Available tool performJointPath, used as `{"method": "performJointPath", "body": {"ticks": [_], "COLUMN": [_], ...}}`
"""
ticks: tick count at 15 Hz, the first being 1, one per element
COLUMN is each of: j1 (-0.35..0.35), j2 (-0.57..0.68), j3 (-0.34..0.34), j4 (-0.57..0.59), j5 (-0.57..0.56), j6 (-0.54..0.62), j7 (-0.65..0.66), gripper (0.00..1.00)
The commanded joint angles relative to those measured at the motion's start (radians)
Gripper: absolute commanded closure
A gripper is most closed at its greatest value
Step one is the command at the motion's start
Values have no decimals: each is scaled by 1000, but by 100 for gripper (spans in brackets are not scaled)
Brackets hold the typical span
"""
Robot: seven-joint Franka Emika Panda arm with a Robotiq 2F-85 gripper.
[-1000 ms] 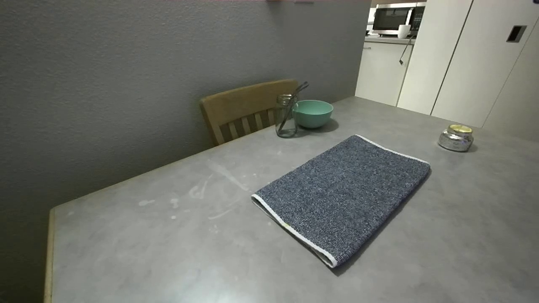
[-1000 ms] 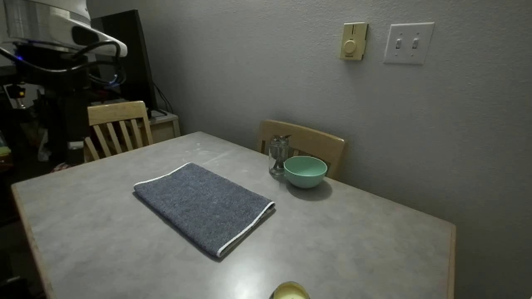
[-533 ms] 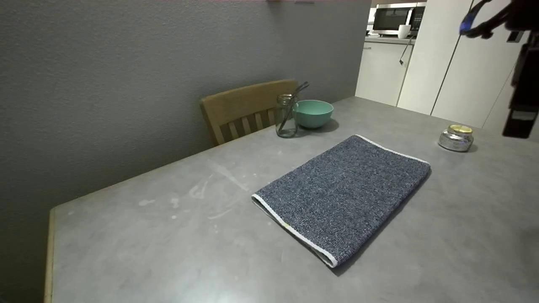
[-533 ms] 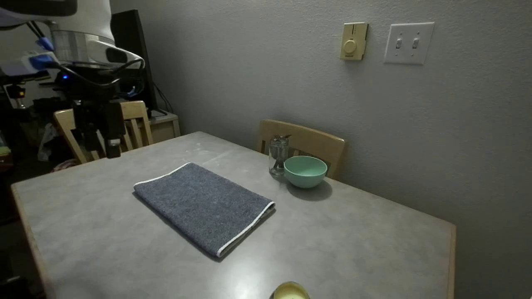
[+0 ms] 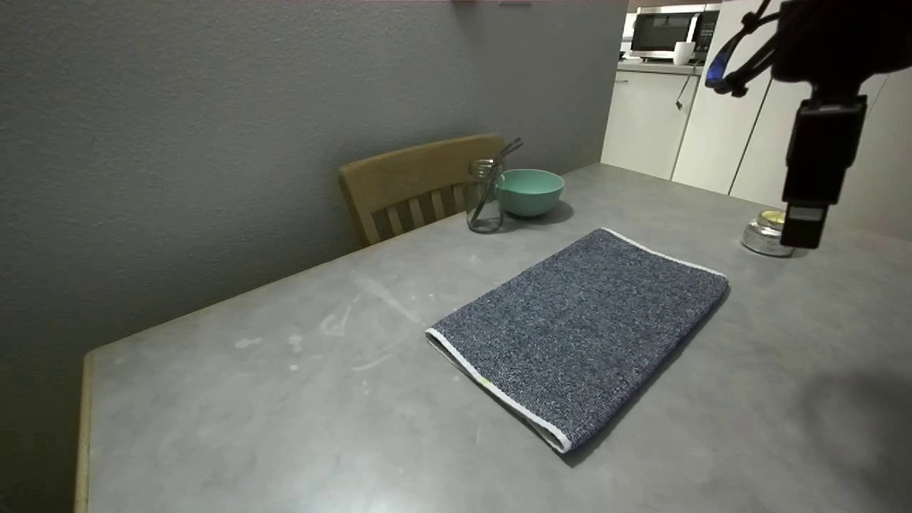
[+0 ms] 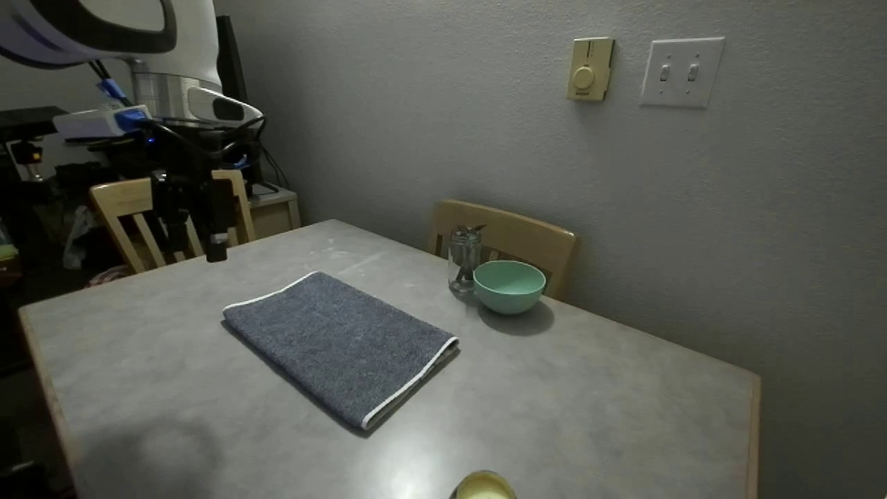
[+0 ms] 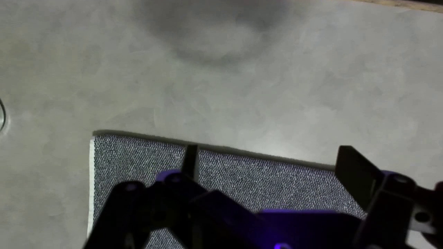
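— Slate-blue folded towel (image 5: 577, 328), white along its short ends, lying flat on a grey table (image 5: 235, 420): that is what I make out in an exterior view. Up and to its right hangs a black gripper (image 5: 803, 229), well above the tabletop, its tip in front of a silvery jar (image 5: 761, 241) with a yellow top

— Is it touching anything?

— No contact that I can see. In an exterior view a green bowl (image 6: 509, 287) stands right beside a glass jar (image 6: 463, 263), both beyond the towel's far long side. The gripper is up and to the left there, so the towel lies below it and off to one side, with the opposite long side the nearer to it

— And in the wrist view?

— Two dark fingers (image 7: 356, 178) spread wide, with nothing held between them. Below and apart from them is the towel, its long axis running left to right and dipping a little to the right, roughly in line with the way the fingers spread. Its long edge passes behind both fingertips, and the white short end shows off to the left
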Motion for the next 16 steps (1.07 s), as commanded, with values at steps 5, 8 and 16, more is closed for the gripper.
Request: {"method": "performJointPath", "body": {"ticks": [5, 8, 16], "j1": [26, 50, 89], "j2": [137, 259, 325], "j3": [34, 37, 14], "j4": [4, 56, 87], "j5": [-79, -59, -76], "j6": [433, 539, 556], "j7": [116, 99, 118], "gripper": [0, 0, 0]}}
